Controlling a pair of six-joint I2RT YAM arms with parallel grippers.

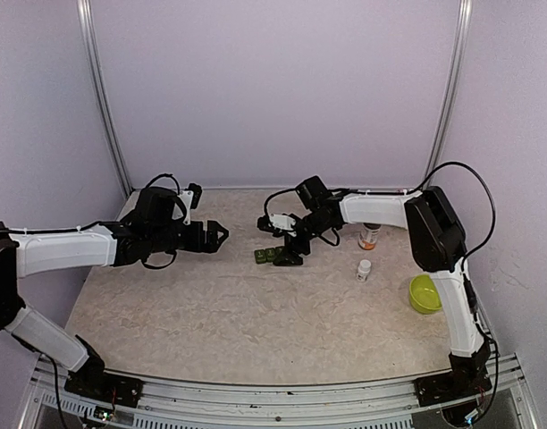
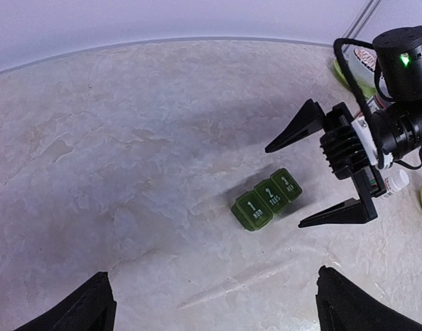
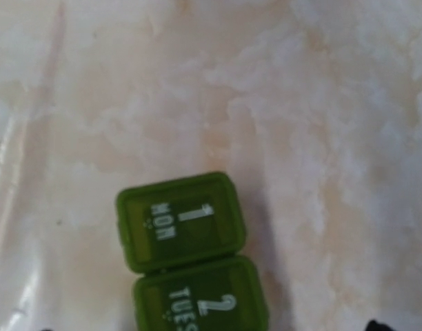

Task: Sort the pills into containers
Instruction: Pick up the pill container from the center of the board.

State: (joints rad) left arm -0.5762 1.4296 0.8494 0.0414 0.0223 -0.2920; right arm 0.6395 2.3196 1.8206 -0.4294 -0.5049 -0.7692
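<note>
left arm base (image 1: 88, 374): sitting at the near left edge in the top view; right arm base (image 1: 450, 386) sitting at the near right
table (image 1: 211, 313): marbled beige top, carrying everything below
pill organizer (image 1: 265, 256): lying near the table's middle, a short green strip
left gripper (image 1: 222, 237): hanging over the left-centre of the table, jaws standing wide apart, holding nothing, well apart from the pill organizer
right gripper (image 1: 290, 254): reaching in from the right, hovering just beside the pill organizer, jaws apart
orange bottle (image 1: 368, 237): standing upright just beside the right arm's white link
white bottle (image 1: 364, 269): standing near the orange bottle, on its camera side
bowl (image 1: 425, 293): yellow-green, sitting by the right edge
left wrist view, own fingertips (image 2: 94, 303): showing in both lower corners, spread wide, bare table lying between them
left wrist view, pill organizer: three joined boxes lying mid-frame, lids reading MON, TUES, WED, all shut
left wrist view, right gripper: two black fingers spreading apart just beside the WED end; contact cannot be told
right wrist view, pill organizer: MON and TUES lids filling the lower centre, shut; TUES running off the bottom edge
right wrist view, own fingers: only dark slivers showing at the bottom edge
</note>
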